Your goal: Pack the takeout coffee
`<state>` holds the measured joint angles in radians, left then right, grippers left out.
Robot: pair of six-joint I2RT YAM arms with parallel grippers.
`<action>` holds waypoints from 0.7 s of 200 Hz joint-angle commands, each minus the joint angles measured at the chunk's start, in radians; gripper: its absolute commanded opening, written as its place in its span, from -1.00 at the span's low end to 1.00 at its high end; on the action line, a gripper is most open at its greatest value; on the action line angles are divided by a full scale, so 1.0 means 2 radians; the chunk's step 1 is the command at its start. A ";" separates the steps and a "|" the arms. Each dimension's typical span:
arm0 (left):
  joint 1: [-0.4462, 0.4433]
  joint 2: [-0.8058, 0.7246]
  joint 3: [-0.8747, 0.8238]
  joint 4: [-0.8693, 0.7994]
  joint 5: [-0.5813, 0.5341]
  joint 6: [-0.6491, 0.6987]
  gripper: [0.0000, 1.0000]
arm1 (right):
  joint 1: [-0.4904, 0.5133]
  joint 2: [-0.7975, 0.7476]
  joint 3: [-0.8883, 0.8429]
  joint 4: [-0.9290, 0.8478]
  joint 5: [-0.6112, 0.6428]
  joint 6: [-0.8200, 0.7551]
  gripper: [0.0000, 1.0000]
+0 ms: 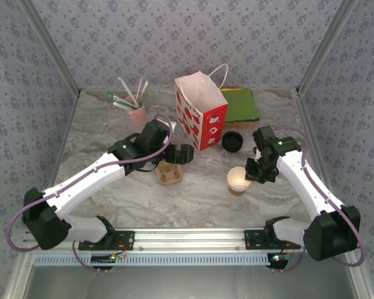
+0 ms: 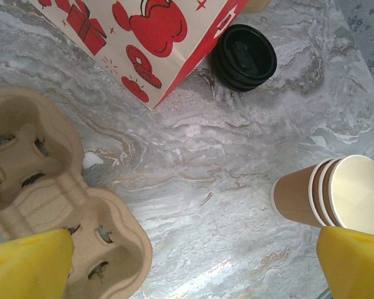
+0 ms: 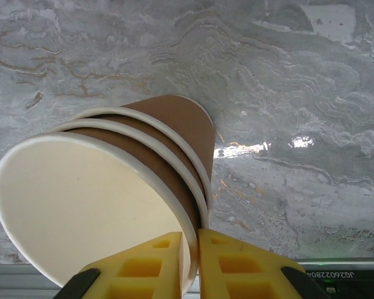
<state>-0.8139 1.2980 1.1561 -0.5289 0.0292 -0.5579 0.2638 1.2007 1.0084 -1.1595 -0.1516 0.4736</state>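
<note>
right of centre, 4 o'clock from bag (image 1: pixel 201 111): nested lidless cups (image 1: pixel 238 180) upright. right gripper (image 3: pixel 196 240) at their 3 o'clock, nearly closed, pinching rim. left gripper (image 1: pixel 182 154) wide, empty, well apart at 9 o'clock.

**Desk survey, as seen from my remote station**

Desk (image 1: pixel 112 193): grey marbled surface, walled on three sides. I count six items on it.

- Back left: pink cup (image 1: pixel 136 114) holding white and green sticks.
- Back centre: red-and-white paper bag (image 1: pixel 201 115), upright, mouth open.
- Back right: green folded cloth (image 1: pixel 242 104), flat, just behind the bag.
- Black round lid piece (image 1: pixel 232 142), just beside the bag's right corner.
- Stack of brown paper cups (image 1: pixel 238 180), cream inside, nearer me than the lid piece.
- Pulp cup carrier (image 1: pixel 168 175), in front of the bag, left of the cups.
</note>
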 commanded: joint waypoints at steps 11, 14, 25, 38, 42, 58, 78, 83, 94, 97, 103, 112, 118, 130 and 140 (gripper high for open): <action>-0.004 -0.003 0.021 -0.009 -0.006 0.009 0.99 | -0.003 -0.006 -0.003 -0.011 -0.004 -0.007 -0.69; -0.005 -0.004 0.021 -0.009 -0.005 0.009 0.99 | -0.003 -0.006 -0.004 -0.011 -0.004 -0.007 -0.69; -0.004 -0.005 0.020 -0.008 -0.005 0.009 1.00 | -0.003 -0.007 -0.002 -0.012 -0.002 -0.007 -0.69; -0.006 -0.004 0.020 -0.008 -0.005 0.009 1.00 | -0.004 -0.007 -0.004 -0.011 -0.002 -0.008 -0.70; -0.005 -0.004 0.020 -0.008 -0.005 0.009 1.00 | -0.004 -0.007 -0.005 -0.010 -0.002 -0.008 -0.70; -0.005 -0.003 0.019 -0.008 -0.005 0.008 0.99 | -0.005 -0.008 -0.010 -0.010 -0.002 -0.008 -0.70; -0.006 -0.004 0.019 -0.008 -0.005 0.009 1.00 | -0.006 -0.007 -0.018 -0.006 -0.002 -0.008 -0.70; -0.006 -0.005 0.019 -0.008 -0.005 0.008 0.99 | -0.006 -0.007 -0.019 -0.005 -0.002 -0.009 -0.70; -0.006 -0.005 0.019 -0.009 -0.006 0.008 1.00 | -0.007 -0.007 -0.022 -0.004 -0.002 -0.009 -0.74; -0.006 -0.005 0.019 -0.009 -0.006 0.008 1.00 | -0.008 -0.007 -0.022 -0.004 -0.002 -0.009 -0.76; -0.007 -0.005 0.019 -0.009 -0.006 0.008 0.99 | -0.008 -0.008 -0.023 -0.004 -0.002 -0.009 -0.81; -0.007 -0.005 0.020 -0.009 -0.006 0.007 0.99 | -0.009 -0.010 -0.021 -0.005 -0.002 -0.009 -0.82; -0.007 -0.005 0.021 -0.009 -0.006 0.007 1.00 | -0.010 -0.012 -0.022 -0.005 -0.002 -0.009 -0.83; -0.007 -0.006 0.022 -0.010 -0.006 0.008 0.99 | -0.011 -0.014 -0.021 -0.006 -0.002 -0.009 -0.82; -0.008 -0.005 0.022 -0.010 -0.007 0.008 1.00 | -0.012 -0.014 -0.019 -0.007 -0.002 -0.009 -0.80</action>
<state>-0.8211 1.2980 1.1683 -0.5285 0.0292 -0.5579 0.2497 1.1896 0.9726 -1.1549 -0.1513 0.4629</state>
